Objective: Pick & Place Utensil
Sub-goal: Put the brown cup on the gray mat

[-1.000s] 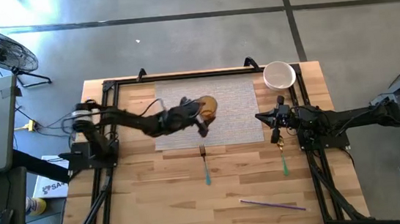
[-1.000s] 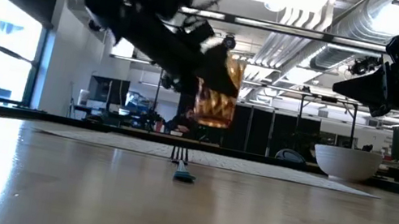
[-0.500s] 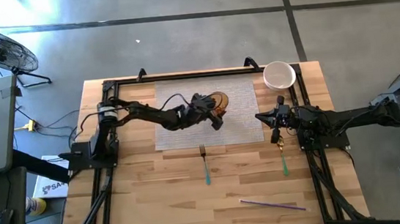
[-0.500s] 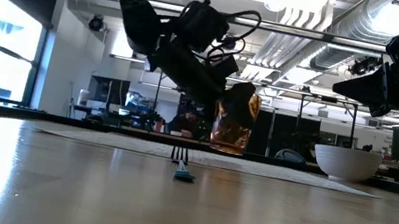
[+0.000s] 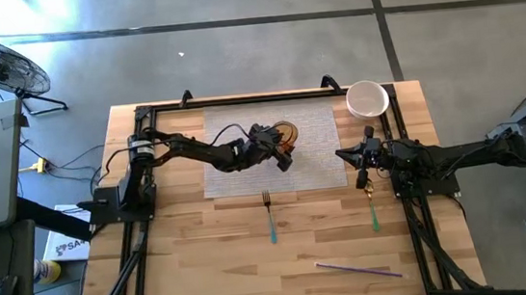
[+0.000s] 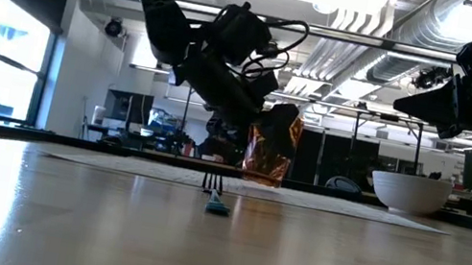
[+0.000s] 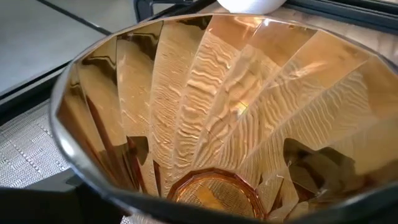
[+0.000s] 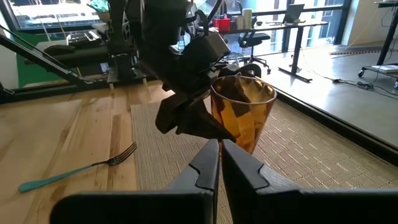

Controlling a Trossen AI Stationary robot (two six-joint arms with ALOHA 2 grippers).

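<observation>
My left gripper (image 5: 278, 152) is spread wide around an amber ribbed glass (image 5: 287, 134) over the woven placemat (image 5: 318, 162). The low view shows the glass (image 6: 273, 145) tilted, with its base close above the mat. It fills the left wrist view (image 7: 217, 106). My right gripper (image 5: 353, 155) is shut and holds nothing; it hovers at the mat's right edge, above the head of a teal-handled spoon (image 5: 372, 207) that lies flat on the wood. A teal-handled fork (image 5: 270, 217) lies flat just near of the mat, also seen in the right wrist view (image 8: 74, 169). My left gripper holds the glass by the upper part of its wall (image 8: 214, 109), on the side toward the table's left. The fingers (image 6: 247, 96) come slanting down from the left. Whether one finger is inside the glass does not show. The glass is tilted, its base (image 6: 262, 178) just over the mat.
A white bowl (image 5: 368, 99) stands at the far right corner. A thin purple stick (image 5: 357, 270) lies near the near edge. Black frame rails (image 5: 141, 237) run along both sides of the table. Bare wood stretches between the fork and the spoon.
My left gripper has carried the glass toward the table's right and a little toward the far edge, and lowered it from well above the mat to just over it. The glass has tipped slightly during the last half second. The right arm has kept still.
</observation>
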